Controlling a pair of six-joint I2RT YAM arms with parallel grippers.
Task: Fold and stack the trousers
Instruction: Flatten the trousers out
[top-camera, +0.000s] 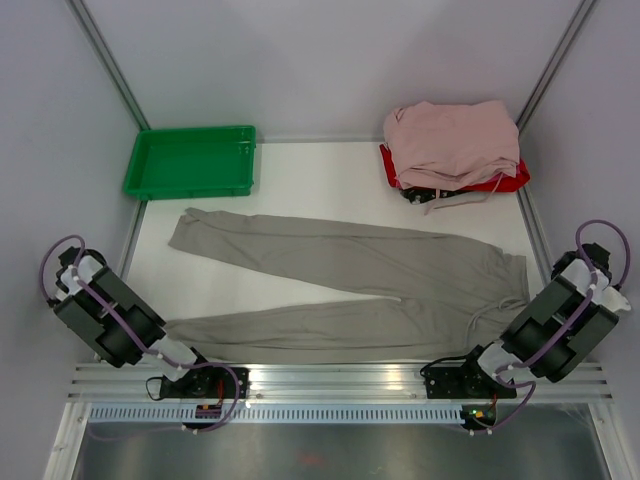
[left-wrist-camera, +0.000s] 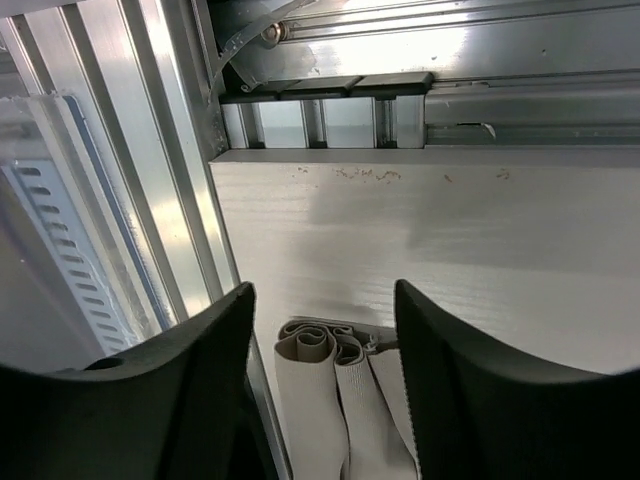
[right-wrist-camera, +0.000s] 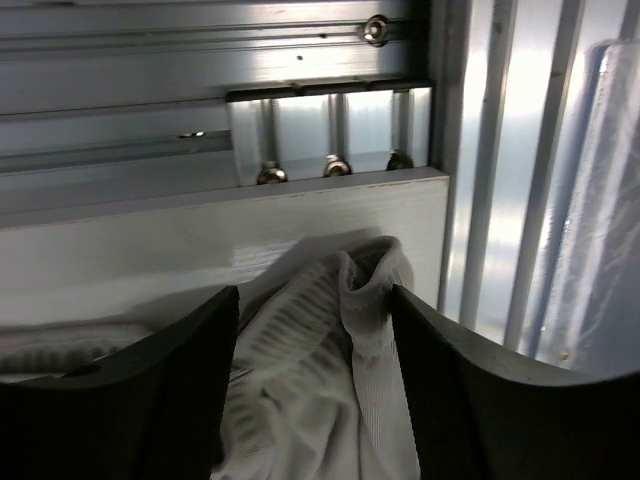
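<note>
The taupe trousers (top-camera: 420, 290) lie flat across the white table, waist at the right and both legs running left. In the left wrist view my left gripper (left-wrist-camera: 322, 290) is open. Its black fingers (left-wrist-camera: 200, 380) stand either side of the near leg's cuff (left-wrist-camera: 320, 400) without closing on it. In the right wrist view my right gripper (right-wrist-camera: 313, 292) is open, with the bunched waistband (right-wrist-camera: 350, 300) between its fingers. In the top view both grippers are tucked under the left arm (top-camera: 110, 320) and the right arm (top-camera: 560, 320).
An empty green tray (top-camera: 190, 160) sits at the back left. A pile of pale pink garments (top-camera: 450, 140) rests on a red tray (top-camera: 515, 178) at the back right. An aluminium rail (top-camera: 330, 380) runs along the near edge, and frame posts stand at the sides.
</note>
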